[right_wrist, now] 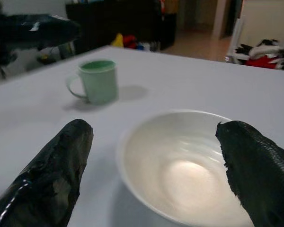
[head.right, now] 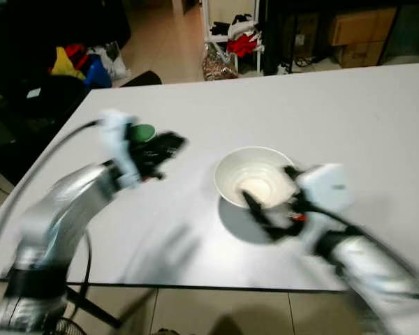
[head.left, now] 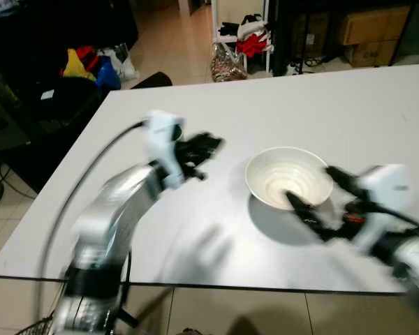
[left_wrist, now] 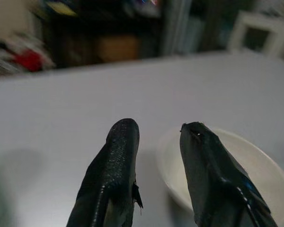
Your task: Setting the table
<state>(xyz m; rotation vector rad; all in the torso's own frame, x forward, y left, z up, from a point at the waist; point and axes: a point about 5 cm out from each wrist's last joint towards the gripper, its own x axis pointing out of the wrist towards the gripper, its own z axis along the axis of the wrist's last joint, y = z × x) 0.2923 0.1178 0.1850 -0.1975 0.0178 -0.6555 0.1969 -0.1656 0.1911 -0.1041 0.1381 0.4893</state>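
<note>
White bowl [head.left: 288,176] on the grey table [head.left: 377,118], empty, upright, just ahead of the right hand [head.left: 320,200]. Right hand spread wide, one black finger at each side of the bowl's near rim in the right wrist view, neither clearly touching; gripping nothing. Blurred in both eye views, so exact contact hard to judge.

Pale green mug [right_wrist: 98,80] beyond the bowl as seen from the right hand, well apart from it, upright, handle turned aside. In the right eye view, tucked right behind the left hand [head.right: 157,150], only a green edge visible there.

Left hand raised above the table, across from the right hand with the bowl lying between; fingers [left_wrist: 116,161] parted with a narrow gap, empty, pointing toward the bowl's rim.

Progress, judged from the layout: early to middle. Bowl and mug already out on the table, but loosely placed, not arranged as a setting. No plate, cutlery or napkin anywhere near either hand. Probably still to do: bring the bowl to its proper spot, set the mug beside it, add whatever else the setting calls for. Right hand well placed for closing on the bowl's rim, though whether a grasp or a release is under way cannot be told.

Clutter of clothes and boxes on the floor [head.left: 174,42] past the table's far edge, no part of the job.
</note>
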